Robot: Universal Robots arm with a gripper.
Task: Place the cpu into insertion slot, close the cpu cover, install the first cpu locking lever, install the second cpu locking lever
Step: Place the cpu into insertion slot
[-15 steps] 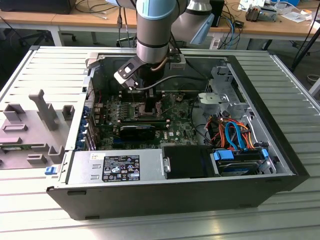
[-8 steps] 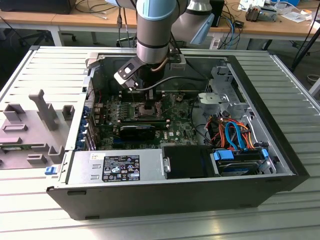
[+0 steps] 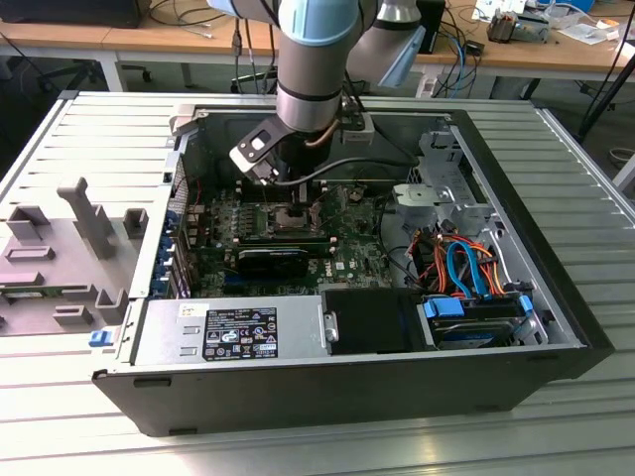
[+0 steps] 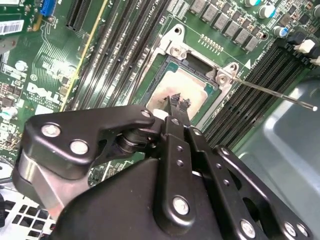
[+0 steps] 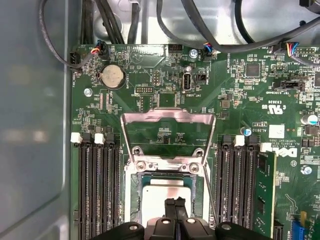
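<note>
Gripper (image 4: 179, 103) is hanging straight over the insertion slot (image 5: 135, 192), and I am holding its two black fingers (image 5: 170, 207) pressed together, tip against tip, with nothing caught between them. The cpu (image 5: 165, 192) is lying flat inside the insertion slot, directly under my fingertips. In both wrist views the tips are overlapping the chip's top. I cannot tell whether they are touching the metal or hovering just off it.

The chip is showing a dull silver-grey, faintly beige square lid, and a dark, teal-edged border of the insertion slot is framing it on the sides I am seeing.

The cpu cover (image 5: 167, 116) is standing open, swung up from its hinge at one edge of the insertion slot, where two bright screws are sitting. It is a thin silvery frame, and the green motherboard (image 5: 150, 75) is showing through its square cut-out.

A locking lever (image 4: 270, 93), a thin bare wire rod, is sticking out from a corner of the insertion slot opposite the cover's hinge and angling away over the long black memory sockets (image 4: 265, 70) beside it.

In the exterior view my arm (image 3: 316, 59) is reaching down into the open computer case (image 3: 561, 307), and the gripper is sitting just above the insertion slot.
</note>
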